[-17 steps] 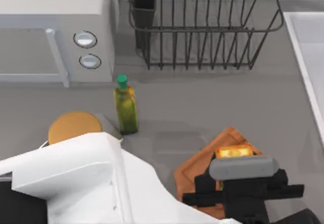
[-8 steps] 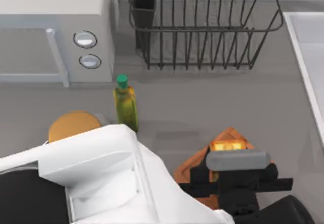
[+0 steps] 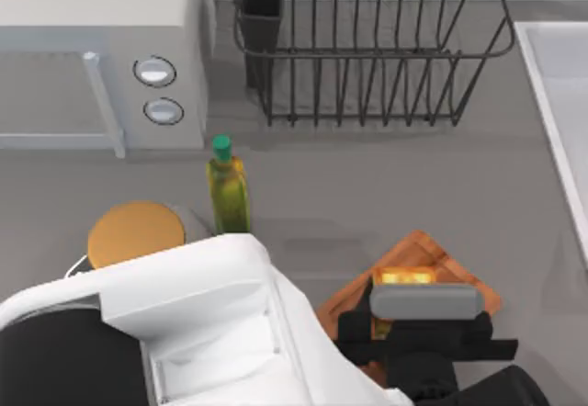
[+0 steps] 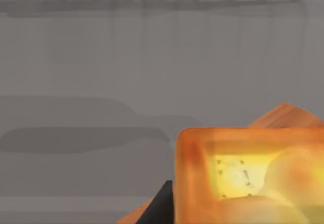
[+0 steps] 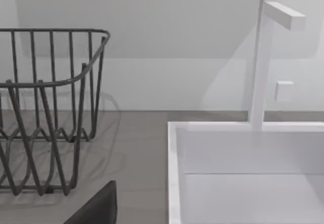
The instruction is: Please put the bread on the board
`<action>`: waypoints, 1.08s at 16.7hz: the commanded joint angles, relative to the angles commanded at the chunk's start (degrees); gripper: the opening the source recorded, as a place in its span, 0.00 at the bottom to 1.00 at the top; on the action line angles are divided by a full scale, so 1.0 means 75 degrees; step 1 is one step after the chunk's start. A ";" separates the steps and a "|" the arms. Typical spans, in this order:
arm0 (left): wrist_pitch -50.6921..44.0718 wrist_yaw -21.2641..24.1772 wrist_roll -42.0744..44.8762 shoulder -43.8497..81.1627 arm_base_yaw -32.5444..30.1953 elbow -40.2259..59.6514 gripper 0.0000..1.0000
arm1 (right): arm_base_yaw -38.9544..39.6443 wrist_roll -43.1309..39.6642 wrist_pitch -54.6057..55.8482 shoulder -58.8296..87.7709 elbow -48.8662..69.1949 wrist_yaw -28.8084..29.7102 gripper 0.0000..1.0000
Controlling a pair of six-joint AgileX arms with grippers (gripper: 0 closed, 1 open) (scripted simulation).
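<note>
Left pincer (image 3: 404, 319), clenched on bread (image 3: 405, 278), has pulled back w/ it over board (image 3: 432, 257); release pending.

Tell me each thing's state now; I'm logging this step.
bread: over the board, by the left gripper.
board: flat on the table.
bottle: upright, green cap on.
dish rack: upright.
left gripper: above the board.

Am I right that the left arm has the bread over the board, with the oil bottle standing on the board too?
Not quite. The top view shows the oil bottle standing on the grey counter, left of the board, not on it. The rest holds: the left gripper has the bread over the board.
</note>
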 joint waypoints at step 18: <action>0.0000 0.0000 0.0000 0.0000 0.0000 0.0000 1.00 | 0.0000 0.0000 0.0000 0.0000 0.0000 0.0000 1.00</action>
